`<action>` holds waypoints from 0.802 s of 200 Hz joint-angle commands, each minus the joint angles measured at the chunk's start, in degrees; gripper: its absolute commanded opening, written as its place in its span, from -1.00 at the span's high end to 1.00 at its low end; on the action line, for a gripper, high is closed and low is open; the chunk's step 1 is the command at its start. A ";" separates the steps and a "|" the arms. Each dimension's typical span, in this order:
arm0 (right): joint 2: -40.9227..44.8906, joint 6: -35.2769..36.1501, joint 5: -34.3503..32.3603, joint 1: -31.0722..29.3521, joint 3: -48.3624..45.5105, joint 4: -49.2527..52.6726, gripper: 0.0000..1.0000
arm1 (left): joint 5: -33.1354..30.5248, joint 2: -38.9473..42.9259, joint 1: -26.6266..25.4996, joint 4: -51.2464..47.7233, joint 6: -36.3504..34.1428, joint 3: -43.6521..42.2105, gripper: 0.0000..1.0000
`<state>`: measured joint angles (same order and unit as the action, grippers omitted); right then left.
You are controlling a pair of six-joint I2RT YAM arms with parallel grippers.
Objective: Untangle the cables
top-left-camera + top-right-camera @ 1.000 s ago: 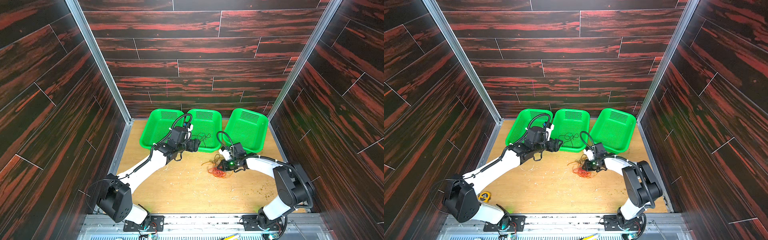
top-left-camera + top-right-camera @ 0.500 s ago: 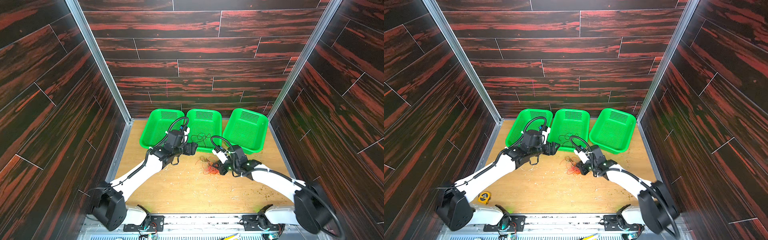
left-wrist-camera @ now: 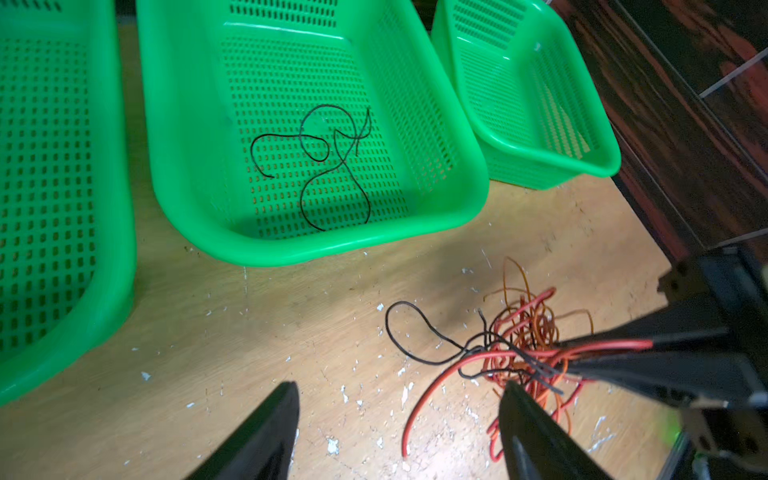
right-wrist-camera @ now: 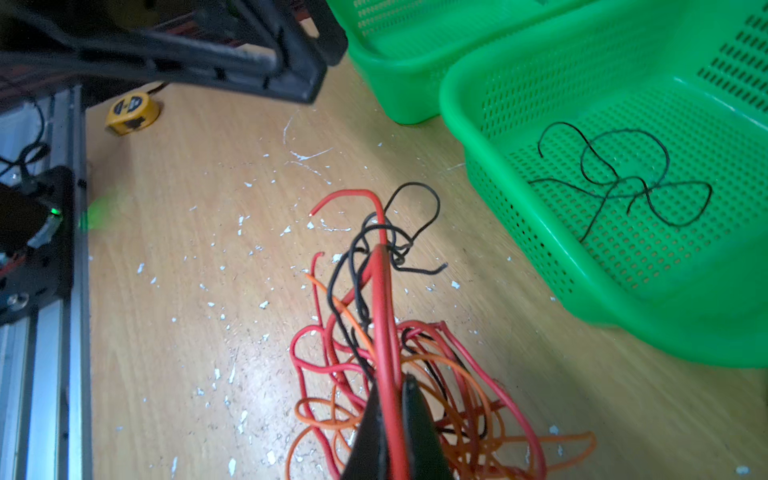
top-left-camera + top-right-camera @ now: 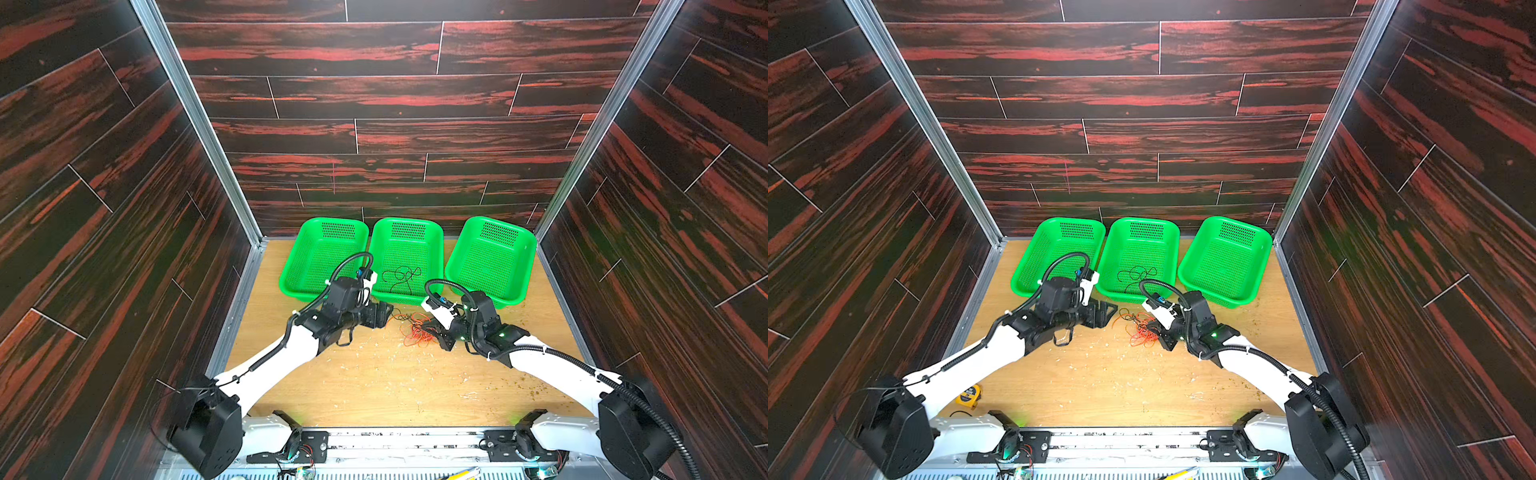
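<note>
Right tool (image 4: 392, 380) is clenched on the red cable (image 4: 384, 291), which runs straight up between its two black fingers, a detail only the right wrist view makes plain. Left tool (image 3: 399, 386) is released, its fingers spread wide with nothing between them, well above the table (image 5: 374, 386) just beside the heap. The cables (image 5: 415, 332) hang as one small knot from the right tool over the bare wood in front of the middle basket (image 5: 405, 222), between the two tools, and in both top views they read only as a reddish scribble. Up close, the red cable is the thickest and glossiest and folds back on itself in several loops. The orange cable (image 4: 328, 424) is thinner and curls in flat rings beneath it. The black cable (image 4: 415, 184) is the thinnest, threading through the knot and throwing one open loop out over the table. A second black cable (image 3: 328, 166) lies by itself on the floor of the middle basket in loose curls, clear of the heap. The other two green baskets stand on either side of it against the back wall. A yellow tape measure (image 5: 969, 394) shows near the left arm's base in a top view and in the right wrist view; the left wrist view does not take it in.
</note>
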<state>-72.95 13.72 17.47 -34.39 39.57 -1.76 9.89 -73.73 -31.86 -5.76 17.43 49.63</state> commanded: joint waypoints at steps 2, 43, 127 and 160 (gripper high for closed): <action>3.30 5.18 2.03 -0.16 0.00 -1.28 1.00 | -4.30 1.91 0.58 1.29 -0.96 0.38 -0.53; 5.79 9.79 -1.68 -0.67 -2.10 -3.76 1.00 | 1.75 -3.23 2.76 -3.53 5.91 6.45 -0.47; 8.78 13.90 -8.24 -2.17 -5.13 -10.34 1.00 | 18.63 -11.82 3.03 -6.46 17.71 12.21 -0.52; 9.23 13.57 -7.81 -2.32 -6.04 -12.32 1.00 | 19.73 -13.12 2.99 -3.03 21.02 10.45 -0.54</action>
<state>-65.30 25.82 9.37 -36.25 34.20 -10.63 27.07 -85.80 -28.93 -10.66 34.48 61.43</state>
